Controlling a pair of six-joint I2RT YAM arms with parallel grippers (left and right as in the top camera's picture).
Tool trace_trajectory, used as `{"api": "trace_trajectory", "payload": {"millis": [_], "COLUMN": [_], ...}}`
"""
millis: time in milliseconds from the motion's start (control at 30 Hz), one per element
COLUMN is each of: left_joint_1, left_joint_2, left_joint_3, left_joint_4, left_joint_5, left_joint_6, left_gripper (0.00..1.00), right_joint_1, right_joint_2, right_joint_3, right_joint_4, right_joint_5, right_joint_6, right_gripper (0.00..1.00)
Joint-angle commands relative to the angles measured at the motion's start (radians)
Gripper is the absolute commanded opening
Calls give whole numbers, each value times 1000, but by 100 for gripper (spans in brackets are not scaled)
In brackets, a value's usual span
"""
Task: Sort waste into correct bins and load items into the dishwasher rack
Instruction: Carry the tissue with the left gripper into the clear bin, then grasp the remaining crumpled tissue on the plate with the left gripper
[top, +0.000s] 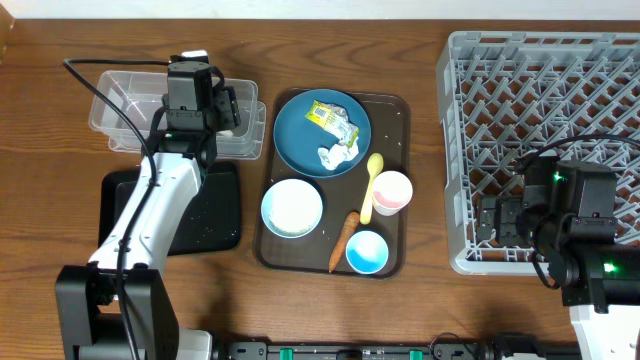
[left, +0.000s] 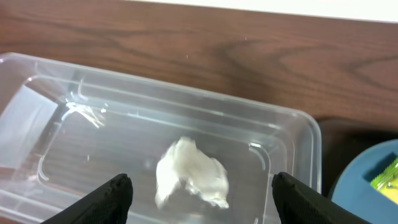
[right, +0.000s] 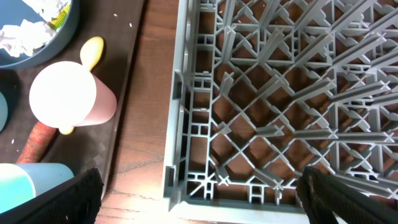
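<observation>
- Tissue (left: 189, 174) lies loose in clear tub (left: 292, 134) beneath my left end effector (left: 202, 190), jaws wide, holding nothing.
- Wrapper (top: 328, 117) on blue plate (top: 295, 135) sits right of it; left arm nearer.

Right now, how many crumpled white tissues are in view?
2. One tissue lies in the clear tub; the other tissue lies on the blue plate, beside the yellow-green wrapper. The left arm may hide more in the tub.

Wooden counter (top: 50, 200), carrying a dark brown serving tray (top: 396, 120). Left of the tray: clear plastic tub (top: 115, 100), black bin (top: 220, 210). Right of the tray: grey dishwasher rack (top: 500, 70).
</observation>
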Motion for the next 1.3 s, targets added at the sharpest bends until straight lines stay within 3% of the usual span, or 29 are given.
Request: {"api": "trace_trajectory", "payload": {"millis": [0, 167, 300, 867, 1267], "left_joint_1": [-2, -40, -106, -362, -391], "left_joint_2": [-2, -2, -2, 143, 233], "left_joint_3": [17, 17, 17, -17, -17], "left_joint_4": [-28, -99, -136, -150, -74], "left_joint_5": [82, 280, 352, 355, 356], "left_joint_6": [2, 2, 3, 2, -13], "left_gripper": [74, 74, 74, 75, 74], "right_joint_1": [0, 0, 0, 0, 0], "right_joint_2": [-3, -3, -3, -3, -3], "right_joint_3": [21, 21, 21, 21, 21], "right_joint_4": [0, 0, 0, -2, -3], "right_joint_5": [-4, -4, -4, -5, -5], "right_joint_6": [6, 7, 7, 7, 7], "right_gripper": [99, 99, 99, 99, 99]}}
